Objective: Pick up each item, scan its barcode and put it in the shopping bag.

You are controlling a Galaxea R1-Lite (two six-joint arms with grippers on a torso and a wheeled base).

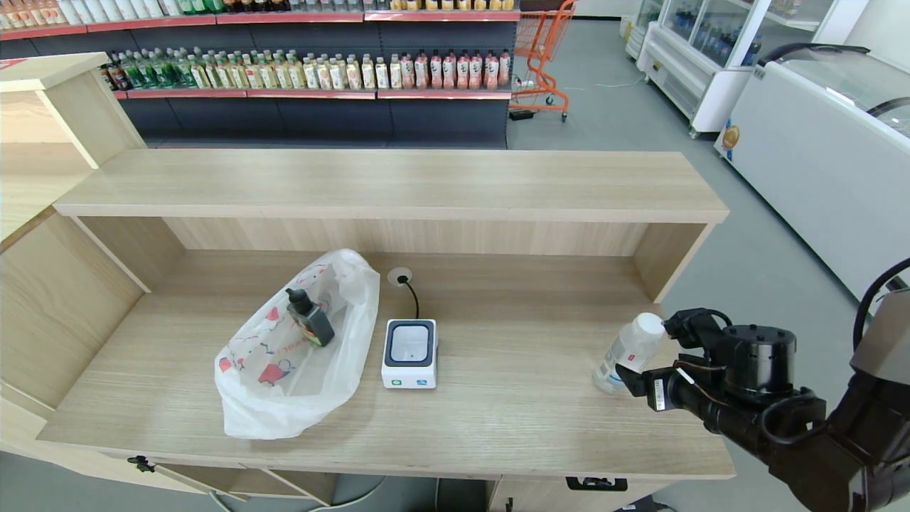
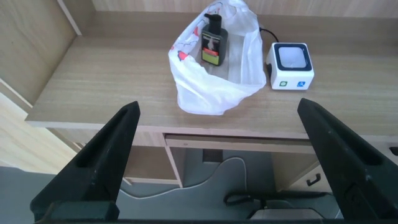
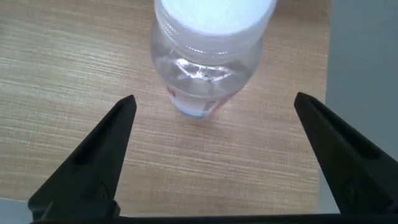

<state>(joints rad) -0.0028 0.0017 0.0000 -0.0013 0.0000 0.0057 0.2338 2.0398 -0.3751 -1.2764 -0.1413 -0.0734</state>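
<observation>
A clear bottle with a white cap [image 1: 629, 350] stands upright near the counter's right end. My right gripper [image 1: 655, 353] is open just to its right, one finger on either side of the bottle's near flank. In the right wrist view the bottle [image 3: 208, 56] sits just beyond the spread fingertips of the gripper [image 3: 214, 102], apart from them. A white plastic shopping bag [image 1: 288, 363] lies open at the left with a dark pump bottle [image 1: 310, 317] inside. The white barcode scanner [image 1: 409, 352] sits beside the bag. My left gripper [image 2: 219, 109] hangs open, off the counter's front edge, above its top.
The wooden counter [image 1: 498, 419] has a raised back shelf [image 1: 391, 185] and side walls. The scanner's cable [image 1: 411, 295] runs to a hole at the back. A drawer front [image 2: 236, 146] sits under the counter edge. Store shelves and freezers stand beyond.
</observation>
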